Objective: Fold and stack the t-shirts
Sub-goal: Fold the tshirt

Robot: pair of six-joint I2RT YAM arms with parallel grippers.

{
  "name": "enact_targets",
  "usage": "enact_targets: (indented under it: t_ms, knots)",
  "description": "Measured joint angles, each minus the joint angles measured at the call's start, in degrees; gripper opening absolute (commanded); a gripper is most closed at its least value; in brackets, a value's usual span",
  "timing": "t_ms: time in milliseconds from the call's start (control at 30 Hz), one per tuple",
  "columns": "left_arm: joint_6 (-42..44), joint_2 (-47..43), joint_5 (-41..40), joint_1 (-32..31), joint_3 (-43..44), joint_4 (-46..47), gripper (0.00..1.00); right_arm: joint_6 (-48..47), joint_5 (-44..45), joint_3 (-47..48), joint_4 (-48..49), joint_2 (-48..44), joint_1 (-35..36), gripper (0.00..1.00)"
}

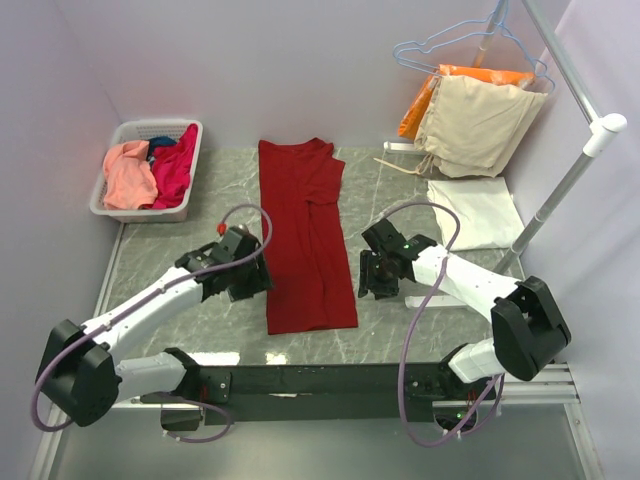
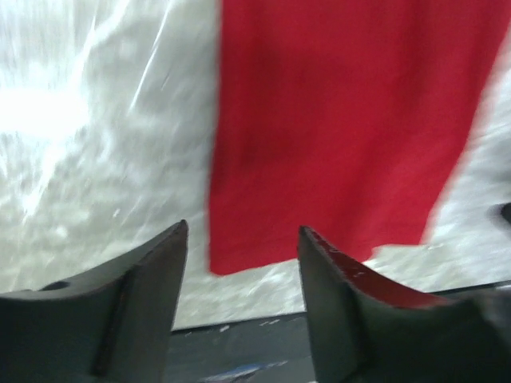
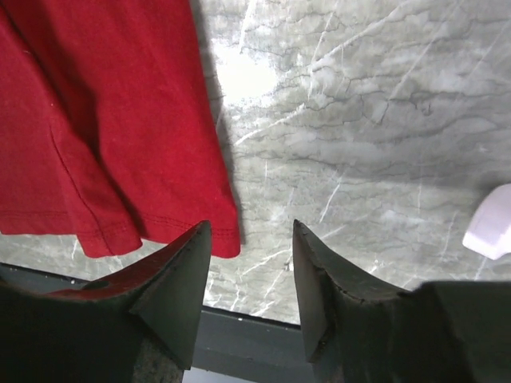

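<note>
**Both Grippers Flank the Red Shirt, Jaws Apart**

Starting at the near edge of the grey marbled table (image 1: 300,348), both arms reach in from their bases. The left gripper (image 1: 255,280) hangs just beside the left edge of the long dark red cotton t-shirt (image 1: 305,240), down by its lower half. In its wrist view the left gripper (image 2: 243,239) has its jaws spread with nothing between them. The red cloth (image 2: 343,120) lies flat beyond, its near left corner showing in the gap, with pale stone (image 2: 96,159) to the left.

Over on the other side, the right gripper (image 1: 378,278) sits just off the shirt's right edge, about level with its partner. Its wrist camera shows the right gripper (image 3: 251,235) with jaws parted too, bare marble (image 3: 359,120) between them. The stitched hem of the red shirt (image 3: 88,120) ends just by the left finger, and neither finger grips it.

The red shirt itself is folded lengthwise into a narrow strip down the middle of the table, collar at the far end.

Further back on the right, a folded cream-white t-shirt (image 1: 475,212) rests flat. Far left, a white slotted plastic basket (image 1: 140,214) holds a salmon-pink shirt (image 1: 128,175), a magenta shirt (image 1: 175,160) and a sliver of blue cloth (image 1: 160,143). At the far right, a beige garment (image 1: 480,125) and an orange garment (image 1: 470,72) hang on wire hangers from a white rack pole (image 1: 570,180).
</note>
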Motion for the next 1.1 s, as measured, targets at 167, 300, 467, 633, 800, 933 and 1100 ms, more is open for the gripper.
enact_targets:
  t_ms: [167, 300, 467, 633, 800, 933, 1100]
  knots:
    - [-2.8, 1.8, 2.3, -1.9, -5.7, -0.7, 0.55, 0.4, -1.0, -1.4, 2.2, 0.0, 0.0, 0.52]
    - [-4.3, 2.3, 4.3, -3.0, -8.2, -0.5, 0.49, 0.5, -1.6, -2.3, 3.5, 0.0, 0.0, 0.50]
    - [-5.7, 2.8, 7.2, -4.1, -10.0, 1.7, 0.42, 0.5, -2.8, -3.7, 4.9, 0.0, 0.1, 0.47]
    - [-8.1, 2.9, 9.3, -4.9, -14.2, 5.0, 0.42, 0.4, -4.1, -5.2, 6.2, 0.1, 0.8, 0.47]
    - [-10.3, 2.8, 10.6, -5.4, -15.7, 7.2, 0.43, -0.2, -6.9, -7.0, 8.4, 0.4, 2.1, 0.48]
    - [-11.8, 2.9, 10.9, -5.8, -16.3, 9.6, 0.43, -0.9, -9.0, -8.4, 10.0, 1.4, 2.7, 0.49]
    - [-13.0, 4.1, 11.1, -6.0, -16.2, 11.5, 0.41, -1.3, -11.3, -9.3, 11.9, 3.4, 2.8, 0.48]
